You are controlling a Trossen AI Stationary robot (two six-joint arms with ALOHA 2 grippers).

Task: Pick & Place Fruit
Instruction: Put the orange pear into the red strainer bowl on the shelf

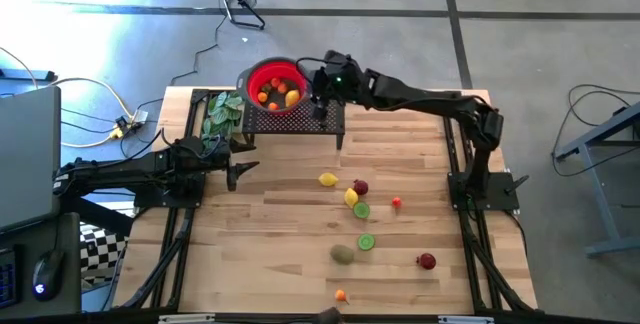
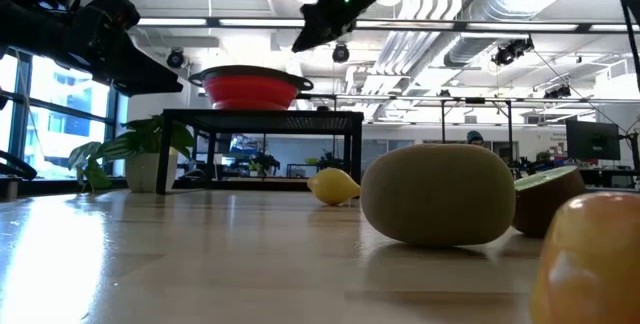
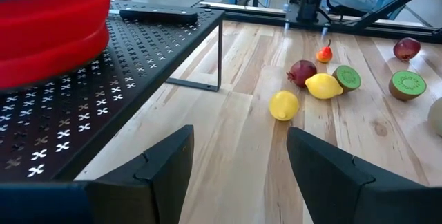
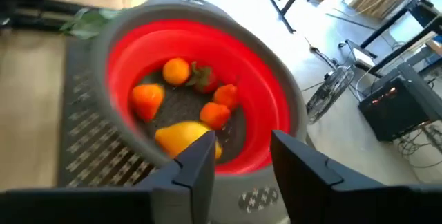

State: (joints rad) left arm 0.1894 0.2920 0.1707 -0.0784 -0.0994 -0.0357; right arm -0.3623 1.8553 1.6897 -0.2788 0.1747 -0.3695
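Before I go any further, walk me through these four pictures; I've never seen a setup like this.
This is a robot with two dark arms working at a wooden table. One picture looks straight down from above, one looks level across the tabletop, and two come from cameras on the arms' wrists.

The right end effector hangs over a red bowl that sits on a black perforated stand. Its fingers are apart and empty; a yellow lemon and orange pieces lie in the bowl below.

The left end effector waits open beside the stand, holding nothing.

On the table lie more toy fruits: lemons, green kiwi halves, a brown kiwi, and red pieces. A leafy green bunch sits beside the bowl.
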